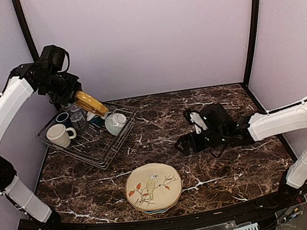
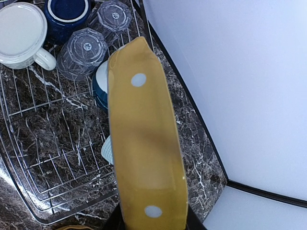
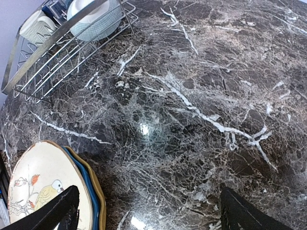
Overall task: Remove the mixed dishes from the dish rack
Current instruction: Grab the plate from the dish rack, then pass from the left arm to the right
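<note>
Top external, left hand (image 1: pixel 77 95) gripping yellow dotted plate (image 1: pixel 92 104) above dish rack (image 1: pixel 98 151), right hand (image 1: pixel 181 144) wide over bench (image 1: pixel 231 178)

we are seeing the marble table (image 1: pixel 217 163) bearing the dish rack (image 1: pixel 98 148) at far left and 1 plate stack (image 1: pixel 153 187) in front.

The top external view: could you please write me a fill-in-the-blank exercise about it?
The left gripper grips a ____ plate.
The right gripper is ____ and empty.
The stacked plates on the table show a painted ____ on top.
Missing words: yellow; open; bird.
</note>
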